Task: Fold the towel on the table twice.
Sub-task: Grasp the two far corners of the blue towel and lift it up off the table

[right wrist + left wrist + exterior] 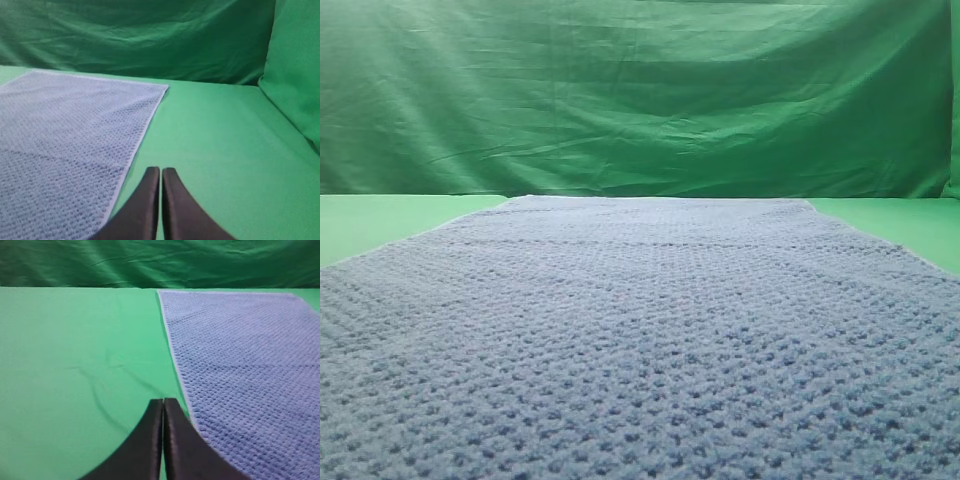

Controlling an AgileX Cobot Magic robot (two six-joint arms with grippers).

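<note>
While the towel (640, 330) lies flat, green table (75, 340) flanks both side edges.

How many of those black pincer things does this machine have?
2, both shut. The left gripper sits over the table by the towel's left edge; the right gripper sits by its right edge. Neither shows in the high view.

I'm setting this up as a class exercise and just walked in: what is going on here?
A two-armed robot is set up at a green-covered table with a large blue-grey waffle-weave towel lying flat and unfolded. Neither arm holds anything. The left gripper is shut, hovering beside the towel's left edge; the right gripper is shut beside its right edge. No fold is made yet.
</note>
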